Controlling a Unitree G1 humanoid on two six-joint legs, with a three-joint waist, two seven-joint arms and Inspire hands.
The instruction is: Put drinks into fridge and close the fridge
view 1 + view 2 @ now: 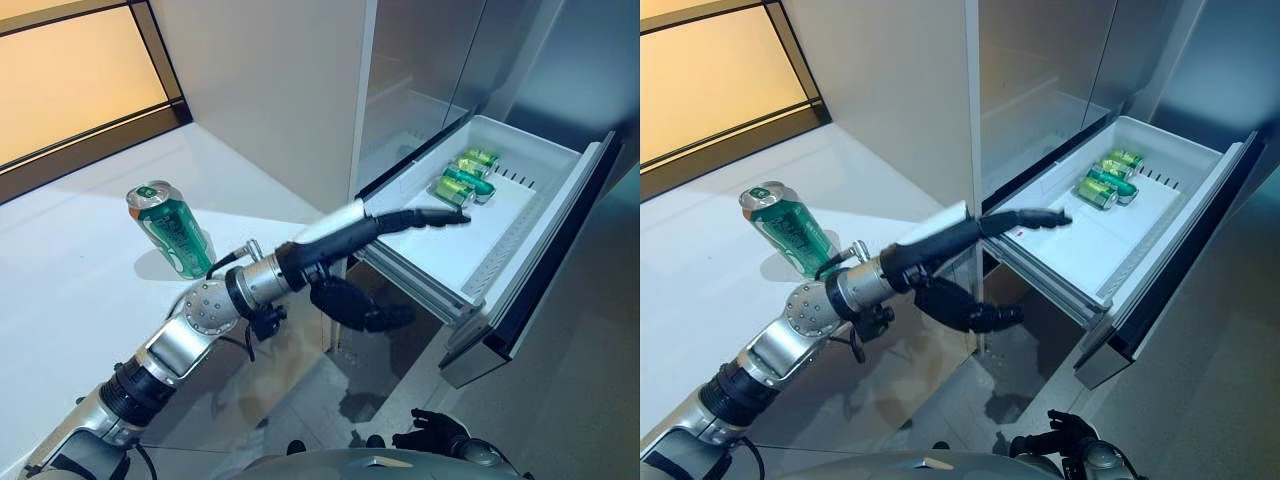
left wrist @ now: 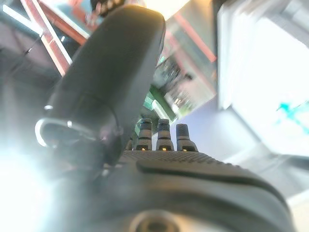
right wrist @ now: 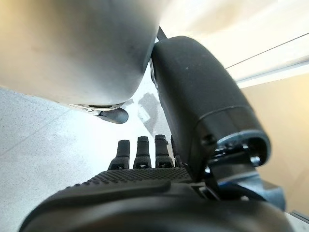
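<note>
A green can [image 1: 172, 232] stands tilted on the white counter [image 1: 70, 290], to the left of my left forearm. Green cans [image 1: 465, 178] lie at the back of the open white fridge drawer [image 1: 545, 210]. My left hand [image 1: 345, 240] reaches from the counter to the drawer. Its fingers [image 1: 430, 217] are straight over the drawer's near rim and its thumb hangs below; it holds nothing. My right hand [image 1: 435, 432] hangs low near the floor, fingers relaxed and empty, as its wrist view [image 3: 140, 154] also shows.
The drawer sticks out from the grey fridge front [image 1: 420, 70], with its dark outer panel [image 1: 560, 280] towards the right. A grey wall [image 1: 270, 90] rises behind the counter. A window with a dark frame [image 1: 80, 80] is at the far left. Tiled floor [image 1: 300, 420] lies below.
</note>
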